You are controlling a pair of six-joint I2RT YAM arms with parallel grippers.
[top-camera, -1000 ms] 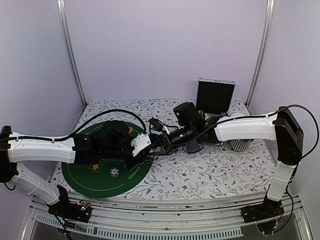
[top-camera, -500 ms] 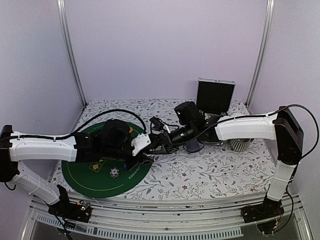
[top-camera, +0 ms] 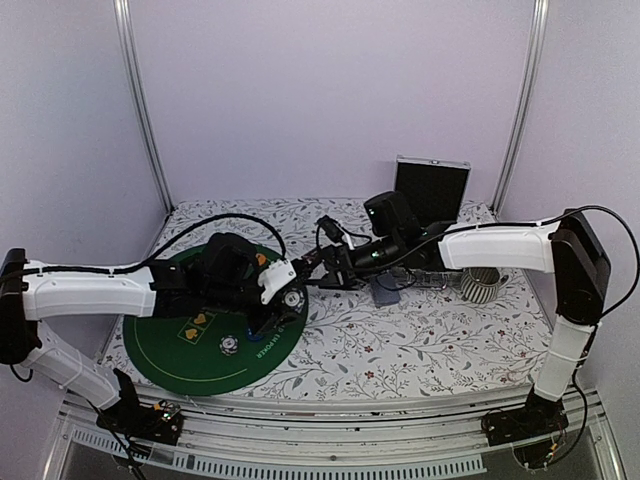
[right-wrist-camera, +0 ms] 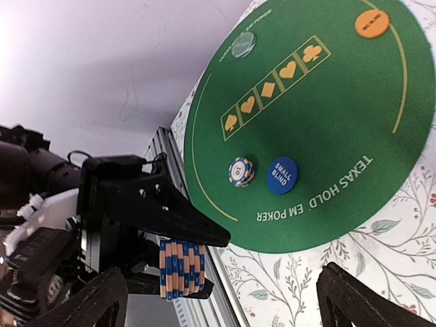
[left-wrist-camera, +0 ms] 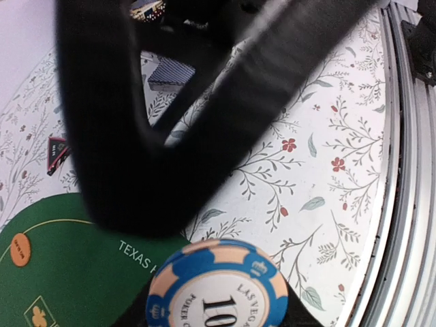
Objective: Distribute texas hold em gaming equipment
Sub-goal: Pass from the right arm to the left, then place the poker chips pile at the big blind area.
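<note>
Over the right-hand edge of the green mat (right-wrist-camera: 300,122), the left jaws are closed part-way on a stack of poker chips (right-wrist-camera: 182,269), blue with cream edge stripes. The stack lies lengthwise between the two black fingers (right-wrist-camera: 170,221), which pinch it across the rims. The left wrist view shows only its end face, printed with a ten. The right jaws stand wide apart and hold nothing. Their fingers (right-wrist-camera: 82,306) frame the right wrist view, facing the stack, and in the top view they sit just beside the left ones, apart from the chips.

On the mat a single chip (right-wrist-camera: 241,172) lies just beside a blue disc (right-wrist-camera: 282,175). An orange disc (right-wrist-camera: 372,23) and a greenish chip (right-wrist-camera: 243,45) lie farther off. The playing cards (left-wrist-camera: 170,73) and the triangular marker (left-wrist-camera: 56,153) rest off the mat on the flowered counter (top-camera: 420,340).

The chips are probably stiff, smooth-faced and dense for their size. Held by the rims alone, each chip depends on its own pinch, so one may slide out endwise if the arm tilts or the squeeze eases. A steadier hold would press on the two end faces, centred on the axis. A chip lying flat offers only its thin rim. The cards look thin, slick and bendable, best taken by opposite edges.
</note>
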